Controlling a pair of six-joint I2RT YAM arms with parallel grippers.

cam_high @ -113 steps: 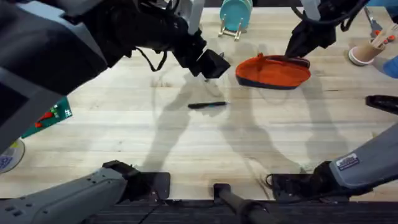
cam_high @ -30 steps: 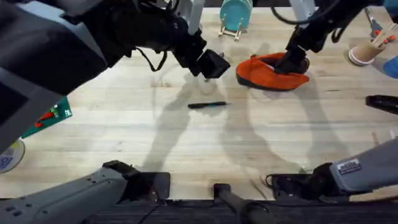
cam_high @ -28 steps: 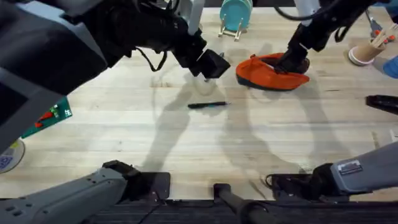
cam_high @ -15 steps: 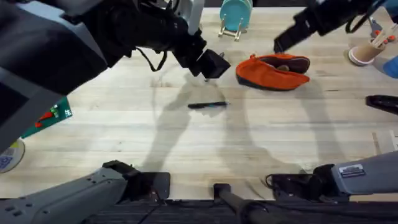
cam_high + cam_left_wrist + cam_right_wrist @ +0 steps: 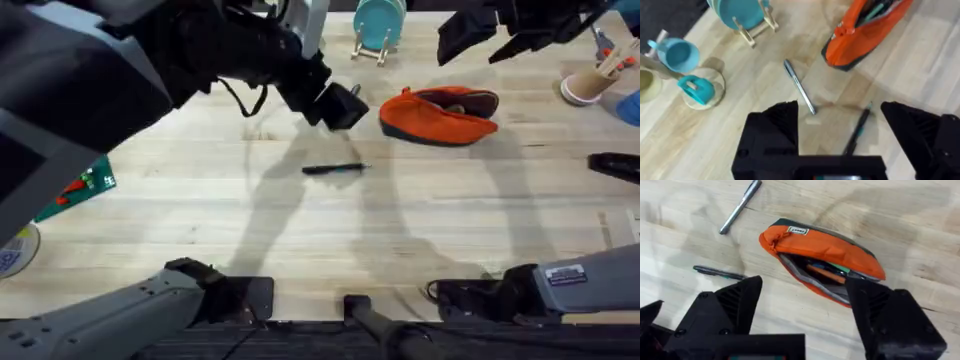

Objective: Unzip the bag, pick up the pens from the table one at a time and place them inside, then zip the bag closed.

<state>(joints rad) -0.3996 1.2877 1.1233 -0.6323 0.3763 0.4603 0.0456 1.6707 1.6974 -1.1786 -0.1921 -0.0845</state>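
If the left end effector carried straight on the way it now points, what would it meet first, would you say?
Probably the slim silver-grey pen, lying between the open left end effector's fingers in its wrist view, with the black pen just beside it. Depth is unclear.

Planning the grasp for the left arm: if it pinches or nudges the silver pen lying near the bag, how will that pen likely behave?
The silver pen looks slim, round and glossy, so it may roll on the table if nudged sideways, and slip between fingers. It looks rigid and probably light. Lying flat, it leaves little height to pinch.
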